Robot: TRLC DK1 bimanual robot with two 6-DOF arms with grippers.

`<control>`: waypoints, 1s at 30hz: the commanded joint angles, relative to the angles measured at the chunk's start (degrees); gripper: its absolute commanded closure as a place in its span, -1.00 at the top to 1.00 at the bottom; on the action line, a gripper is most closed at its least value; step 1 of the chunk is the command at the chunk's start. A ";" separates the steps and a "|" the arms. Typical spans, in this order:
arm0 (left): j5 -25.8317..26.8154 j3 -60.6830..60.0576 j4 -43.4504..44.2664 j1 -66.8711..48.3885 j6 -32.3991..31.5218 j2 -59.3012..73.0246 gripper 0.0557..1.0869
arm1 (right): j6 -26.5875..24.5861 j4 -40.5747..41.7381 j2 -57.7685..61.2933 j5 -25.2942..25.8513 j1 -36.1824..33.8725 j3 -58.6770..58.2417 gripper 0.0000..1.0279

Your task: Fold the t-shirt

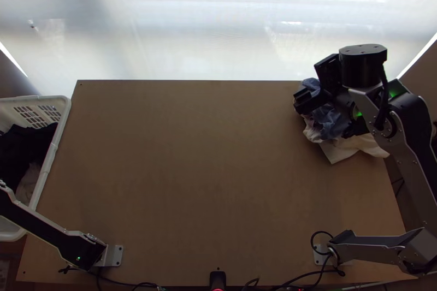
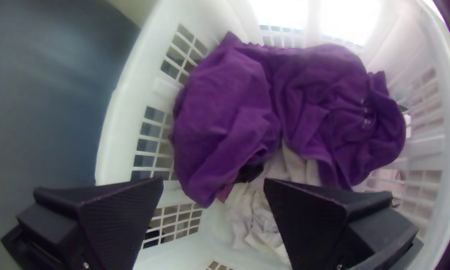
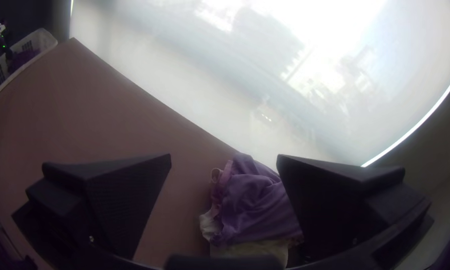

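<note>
In the top view my right gripper [image 1: 315, 86] is at the table's far right corner, above a bunched pile with a blue-grey cloth [image 1: 330, 123] on it. The right wrist view shows my right gripper [image 3: 225, 155] open, with a purple cloth [image 3: 257, 207] bunched beyond its fingers. In the left wrist view my left gripper [image 2: 213, 179] stands open over a white basket, nothing between its fingertips in its hold. A crumpled purple cloth [image 2: 225, 115] lies in there above whitish cloth [image 2: 257, 215]. Which piece is the t-shirt, I cannot tell.
The white basket [image 1: 53, 152] stands against the table's left edge with dark cloth [image 1: 24, 149] inside. Bare wood [image 1: 191, 165] spans the table's middle. Pale cloth [image 1: 355, 146] lies under the pile at the right. Cables [image 1: 306, 277] run along the near edge.
</note>
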 commanded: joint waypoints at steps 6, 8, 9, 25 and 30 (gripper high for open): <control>-5.42 3.80 8.47 0.62 9.30 11.63 0.90 | 0.41 -1.77 0.86 0.07 0.01 0.91 0.91; -5.59 3.80 11.37 0.36 9.74 12.60 0.90 | 0.41 -2.21 0.86 0.07 -0.08 1.26 0.91; -6.21 3.80 12.60 0.27 10.00 13.13 0.90 | 0.41 -2.30 0.86 0.16 -0.08 1.35 0.91; -7.62 3.71 9.17 -1.31 7.46 13.92 -0.85 | 0.23 -3.09 1.13 0.16 0.36 1.96 0.90; 0.82 3.01 -3.57 -1.75 2.71 3.55 -0.93 | 0.15 -3.09 1.21 0.16 0.80 1.96 0.90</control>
